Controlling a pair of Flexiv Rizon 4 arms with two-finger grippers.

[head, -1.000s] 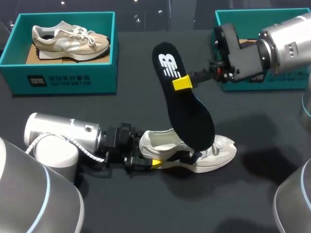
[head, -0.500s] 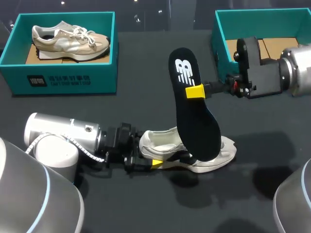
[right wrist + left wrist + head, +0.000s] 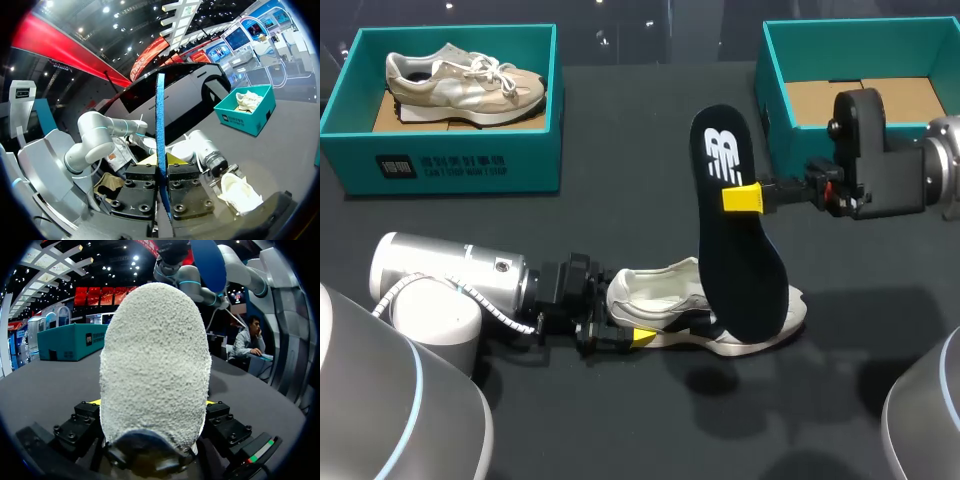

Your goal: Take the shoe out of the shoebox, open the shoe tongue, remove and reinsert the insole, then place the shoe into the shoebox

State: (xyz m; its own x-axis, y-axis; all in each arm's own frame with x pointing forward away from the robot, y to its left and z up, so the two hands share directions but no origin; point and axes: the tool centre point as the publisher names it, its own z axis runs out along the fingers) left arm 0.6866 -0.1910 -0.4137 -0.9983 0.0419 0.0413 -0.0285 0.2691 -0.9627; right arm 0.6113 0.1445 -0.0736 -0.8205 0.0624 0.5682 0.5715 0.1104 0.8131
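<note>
Head view is showing the right gripper (image 3: 742, 197) pinching a black foam insole (image 3: 740, 270) upright above the white mesh sneaker (image 3: 660, 298). The left gripper (image 3: 632, 336) is clamping the sneaker's heel on the dark table (image 3: 620, 220). Behind, one teal cardboard shoebox (image 3: 450, 165) is holding a beige sneaker (image 3: 465, 80). The other teal shoebox (image 3: 772, 60) is holding only a brown cardboard liner (image 3: 815, 100).

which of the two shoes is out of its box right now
The white shoe on the table, its heel in the left pincer; the beige shoe lies in the far left box.

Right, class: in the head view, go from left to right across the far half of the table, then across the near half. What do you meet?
Far half: left shoebox holding the tan shoe → insole → right shoebox. Near half: left claw → white shoe.
</note>
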